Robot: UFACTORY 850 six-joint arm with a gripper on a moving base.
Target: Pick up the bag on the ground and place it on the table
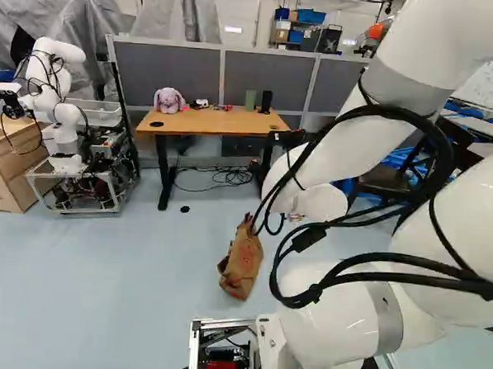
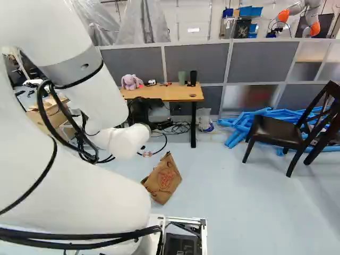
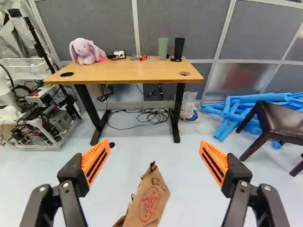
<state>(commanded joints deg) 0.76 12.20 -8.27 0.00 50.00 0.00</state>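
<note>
In the right base view my gripper (image 2: 142, 110) is mostly hidden behind the white wrist, its fingertips out of sight. The wrist view shows the gripper (image 3: 155, 163) open, orange pads wide apart with nothing between them. A brown paper bag (image 3: 150, 201) lies on the floor, below and beyond the gap between the fingers, apart from both. Its crumpled bag (image 1: 242, 263) form also appears left of the arm in the left base view. Farther ahead stands the wooden table (image 3: 118, 72), its top carrying a plush rabbit, two upright cylinders and small items.
Another robot (image 1: 64, 117) stands on a frame at the left of the left base view. Cables (image 3: 151, 116) lie under the table. Right of the table are a white bag (image 3: 188, 106), blue tubes (image 3: 232, 116) and a dark chair (image 2: 273, 132). Grey partitions (image 2: 202, 61) stand behind.
</note>
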